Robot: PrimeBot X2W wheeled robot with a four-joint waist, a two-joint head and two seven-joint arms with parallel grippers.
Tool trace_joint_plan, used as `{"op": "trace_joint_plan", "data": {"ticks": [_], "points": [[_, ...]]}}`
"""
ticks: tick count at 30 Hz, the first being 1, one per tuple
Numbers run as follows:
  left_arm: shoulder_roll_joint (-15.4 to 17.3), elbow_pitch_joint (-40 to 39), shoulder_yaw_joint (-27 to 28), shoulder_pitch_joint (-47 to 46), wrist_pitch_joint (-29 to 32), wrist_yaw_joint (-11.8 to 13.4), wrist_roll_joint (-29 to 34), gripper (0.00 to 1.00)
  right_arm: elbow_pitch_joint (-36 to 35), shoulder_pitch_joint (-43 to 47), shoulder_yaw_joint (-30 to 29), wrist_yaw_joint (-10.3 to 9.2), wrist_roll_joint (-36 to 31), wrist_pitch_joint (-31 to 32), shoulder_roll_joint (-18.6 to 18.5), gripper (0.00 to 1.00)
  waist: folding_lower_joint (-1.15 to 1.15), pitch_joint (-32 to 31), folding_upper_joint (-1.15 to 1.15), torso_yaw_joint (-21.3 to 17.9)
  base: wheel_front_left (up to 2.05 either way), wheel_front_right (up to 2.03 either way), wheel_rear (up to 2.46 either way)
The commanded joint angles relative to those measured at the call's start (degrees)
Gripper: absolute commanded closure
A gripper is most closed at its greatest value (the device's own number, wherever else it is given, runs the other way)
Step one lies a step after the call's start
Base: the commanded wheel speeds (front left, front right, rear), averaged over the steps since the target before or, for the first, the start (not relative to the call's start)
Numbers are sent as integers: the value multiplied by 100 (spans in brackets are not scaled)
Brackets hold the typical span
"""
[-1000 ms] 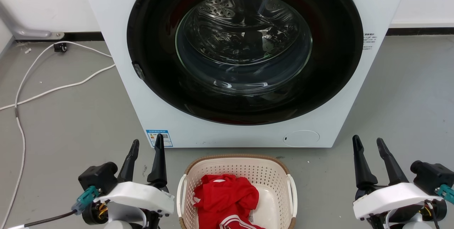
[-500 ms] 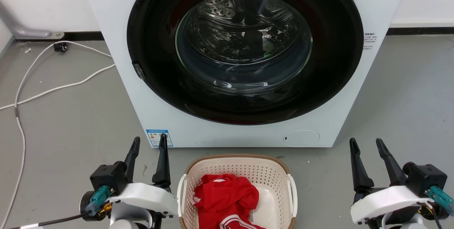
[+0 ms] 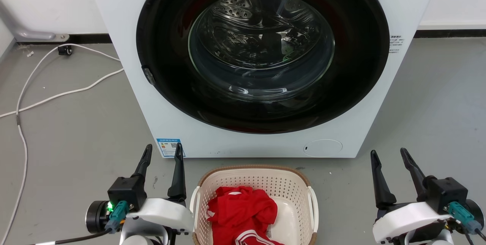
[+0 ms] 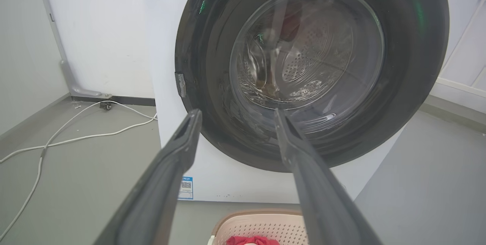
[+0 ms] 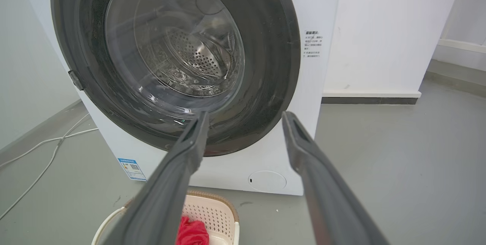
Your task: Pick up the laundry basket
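The laundry basket (image 3: 258, 181) is sitting on the grey floor (image 3: 76, 131) right at the foot of the washing machine (image 3: 117, 17), centred below its round door, with a red garment (image 3: 243, 209) lying crumpled inside. Nothing is lifting it yet. It is resting flat, with both white side handles free.

Both grippers are hovering in front of the machine's base, fingers pointing toward it. The left gripper (image 3: 163, 147) is hanging before the machine's lower left corner, close to the blue label there, its fingers spread apart and gripping nothing. The basket's left handle (image 3: 193, 204) is lying just beside it. The right gripper (image 3: 388, 152) is hanging out past the machine's lower right corner, likewise spread and empty, well apart from the right handle (image 3: 314, 203).

By my reading the approach is the step in hand: the arms are flanking the basket but not reaching for it. Both wrist views are looking mostly at the machine's door, with the basket low at their bottom edge, so the fingers seem to be aiming over the basket rather than at it.

The next move is calling for each gripper to pitch down and come in toward the machine's centreline until a handle is sitting between its fingers — the right arm having the longer way to go. Then both should close and lift evenly, so the basket isn't tipping the garment out.
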Motion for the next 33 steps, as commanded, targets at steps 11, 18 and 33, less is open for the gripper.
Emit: {"op": "trace_joint_plan", "data": {"ticks": [11,18,33], "points": [[1,-23,-92,26,-179,105,604,0,-93,88,34,-2,-665,-145,6,0,0,1,0,-6,0,0,0],[-12,-37,-101,42,-242,118,799,0,-122,93,45,-2,-884,-193,8,0,0,9,0,1,0,0,0],[-44,-12,-69,67,-283,105,887,0,-123,100,36,-2,-919,-216,9,0,0,27,0,13,0,0,0]]}}
